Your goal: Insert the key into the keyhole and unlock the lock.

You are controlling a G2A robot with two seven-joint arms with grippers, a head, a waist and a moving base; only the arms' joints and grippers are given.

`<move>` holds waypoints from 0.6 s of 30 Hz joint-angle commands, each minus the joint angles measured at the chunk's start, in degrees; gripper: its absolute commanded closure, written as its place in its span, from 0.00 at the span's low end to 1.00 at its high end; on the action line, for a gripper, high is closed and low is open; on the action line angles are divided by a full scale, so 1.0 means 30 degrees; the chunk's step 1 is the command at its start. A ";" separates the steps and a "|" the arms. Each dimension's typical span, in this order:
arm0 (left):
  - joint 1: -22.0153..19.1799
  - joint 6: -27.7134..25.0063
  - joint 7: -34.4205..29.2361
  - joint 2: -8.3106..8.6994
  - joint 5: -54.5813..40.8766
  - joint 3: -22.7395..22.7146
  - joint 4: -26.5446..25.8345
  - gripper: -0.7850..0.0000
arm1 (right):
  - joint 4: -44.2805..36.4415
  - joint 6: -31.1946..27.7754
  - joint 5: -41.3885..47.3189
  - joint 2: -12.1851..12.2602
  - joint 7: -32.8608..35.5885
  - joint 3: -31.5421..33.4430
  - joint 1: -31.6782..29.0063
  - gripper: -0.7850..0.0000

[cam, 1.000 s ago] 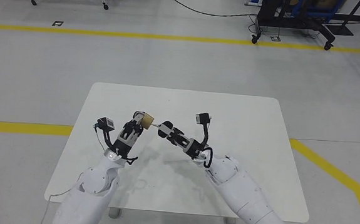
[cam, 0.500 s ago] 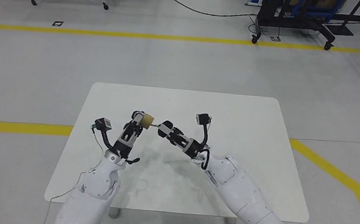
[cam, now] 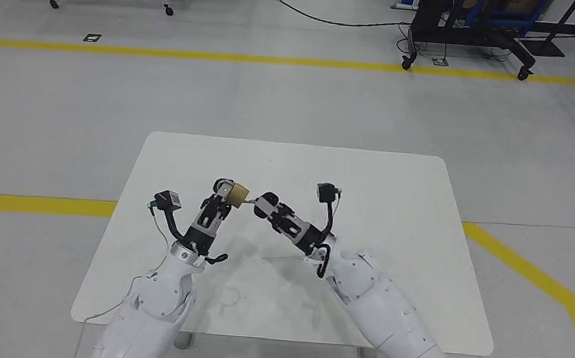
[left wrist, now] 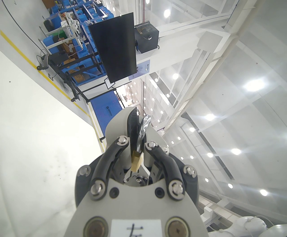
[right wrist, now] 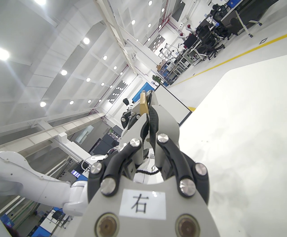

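**State.** My left tool (cam: 218, 202) is clenched on the lock (cam: 234, 191) and holds its brass body in the air above the tabletop (cam: 397, 187). My right tool (cam: 265, 205) is clenched on the key (cam: 252, 199). In the top view the key shows as a short pale sliver between that tool's tips and the lock.

**Governing relation.** The lock lies directly ahead of the right tool, toward my left side. The key's long axis runs along the line joining the two tools, and its free end meets the facing side of the brass body. I cannot tell whether the blade is already seated in the keyhole. In the right wrist view the lock (right wrist: 143, 105) stands edge-on just past the right tool's tips, in line with them.

**Next move (judgement).** The right arm carries the key, so it should advance along that axis and then roll. The left arm only braces the lock.
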 commanded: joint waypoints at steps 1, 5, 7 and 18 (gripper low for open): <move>0.0003 0.0049 -0.0101 -0.0019 -0.0129 -0.0003 -0.0002 1.00 | -0.0073 0.0143 -0.0338 -0.0039 -0.0191 -0.0109 -0.0044 1.00; 0.0001 0.0150 -0.0257 -0.0058 -0.0474 -0.0040 -0.0025 1.00 | -0.0152 0.0330 -0.0957 -0.0107 -0.0590 -0.0258 -0.0075 1.00; -0.0005 0.0185 -0.0327 -0.0072 -0.0618 -0.0094 -0.0011 1.00 | -0.0153 0.0370 -0.1079 -0.0131 -0.0709 -0.0282 -0.0085 1.00; -0.0024 0.0536 -0.0968 -0.0149 -0.1481 -0.0255 0.0033 1.00 | 0.0090 0.0320 -0.1309 -0.0231 -0.0271 -0.0555 0.0012 1.00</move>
